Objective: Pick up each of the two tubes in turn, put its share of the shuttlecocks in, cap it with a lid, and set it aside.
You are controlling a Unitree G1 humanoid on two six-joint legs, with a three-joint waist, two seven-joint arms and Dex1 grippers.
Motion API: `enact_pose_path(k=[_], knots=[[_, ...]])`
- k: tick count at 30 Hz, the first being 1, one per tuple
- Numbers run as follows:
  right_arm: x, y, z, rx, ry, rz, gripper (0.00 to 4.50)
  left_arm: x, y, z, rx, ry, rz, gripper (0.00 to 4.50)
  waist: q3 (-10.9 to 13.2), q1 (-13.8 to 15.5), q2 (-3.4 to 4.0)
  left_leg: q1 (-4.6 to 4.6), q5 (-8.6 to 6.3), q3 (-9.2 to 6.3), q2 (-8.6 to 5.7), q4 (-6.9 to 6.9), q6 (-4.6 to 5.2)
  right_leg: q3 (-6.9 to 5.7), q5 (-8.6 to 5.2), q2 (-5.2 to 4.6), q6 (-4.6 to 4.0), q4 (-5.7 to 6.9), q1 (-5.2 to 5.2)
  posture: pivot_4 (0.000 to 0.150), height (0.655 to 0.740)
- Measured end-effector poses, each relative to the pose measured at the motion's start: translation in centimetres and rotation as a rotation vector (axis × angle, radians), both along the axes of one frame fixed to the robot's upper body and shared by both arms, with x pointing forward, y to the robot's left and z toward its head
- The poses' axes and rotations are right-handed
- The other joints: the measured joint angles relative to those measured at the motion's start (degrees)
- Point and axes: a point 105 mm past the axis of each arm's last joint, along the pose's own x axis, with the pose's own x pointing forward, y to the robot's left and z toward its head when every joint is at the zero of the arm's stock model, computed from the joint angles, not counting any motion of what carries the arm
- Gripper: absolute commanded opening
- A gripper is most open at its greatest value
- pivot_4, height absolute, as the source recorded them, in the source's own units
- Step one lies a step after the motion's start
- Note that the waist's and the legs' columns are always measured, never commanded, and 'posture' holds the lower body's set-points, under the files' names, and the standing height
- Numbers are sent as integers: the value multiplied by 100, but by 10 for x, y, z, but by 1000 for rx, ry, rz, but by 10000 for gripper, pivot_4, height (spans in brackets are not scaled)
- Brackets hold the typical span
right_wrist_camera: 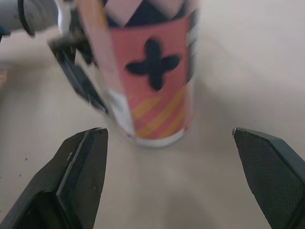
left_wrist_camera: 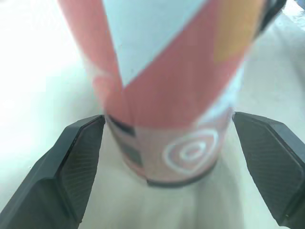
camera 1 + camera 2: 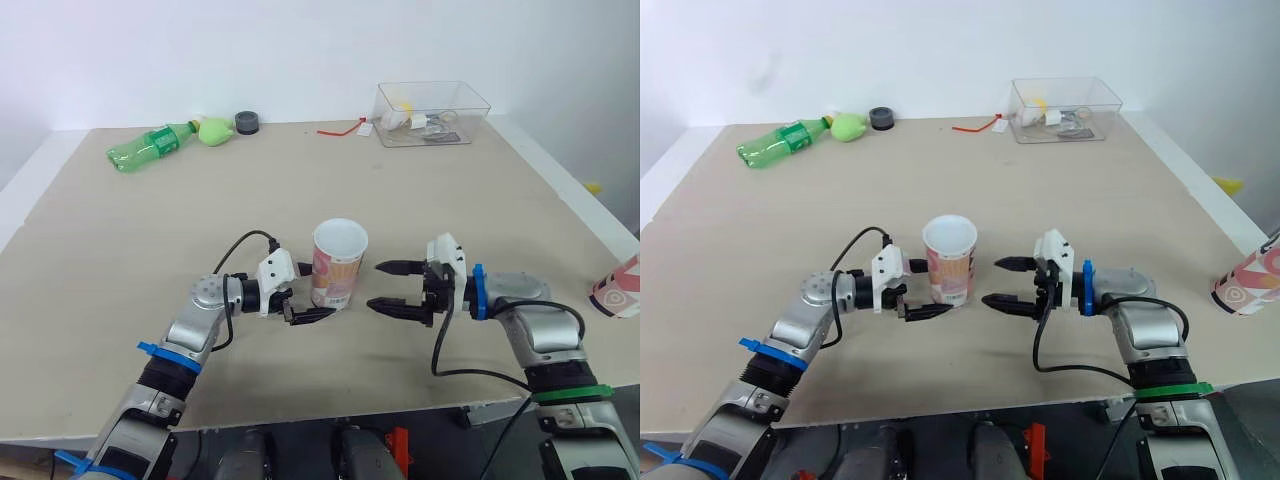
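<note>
Tube (image 3: 338, 262) upright on tabletop (image 3: 150, 230); left gripper (image 3: 316, 293) jaws wide, straddling tube base; right gripper (image 3: 376, 286) jaws wide, just beside tube.

Bare table (image 3: 140, 240) seemingly separates tube (image 3: 338, 262) and right jaws.

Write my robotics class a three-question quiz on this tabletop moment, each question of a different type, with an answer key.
1. True or false: the centre tube stands upright with its top capped.
2. Multiple choice: the right gripper is A) shut on the tube, B) open and short of the tube, C) holding a lid.
3. Short answer: which gripper has the tube's base between its open fingers?
Key: 1 true; 2 B; 3 the left gripper.
</note>
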Motion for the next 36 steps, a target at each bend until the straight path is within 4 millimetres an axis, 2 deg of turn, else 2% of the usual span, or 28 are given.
enact_pose_path(k=[5,15,26,36], knots=[[-7,20,-14,11,-4,30,45000,-6,16,6,-27,-6,32,44272,0,2,-2,-1,-1,-1,0,-1,0,3,4,1,9,0,-1,1500,7400],[-3,37,-23,41,-25,19,45000,-20,36,16,-118,47,141,44272,2,4,-6,3,0,1,2,0,0,5,-5,2,-9,0,1,1500,7400],[5,49,-32,47,-22,32,45000,-35,51,1,-56,95,157,44272,3,-1,-11,8,0,7,3,-1,-1,9,-8,1,-16,1,1,1500,7400],[12,61,-29,47,-34,103,45000,-38,51,0,-56,104,140,44272,3,-3,-11,9,0,10,3,-3,-1,11,-3,0,-25,0,1,1500,7400]])
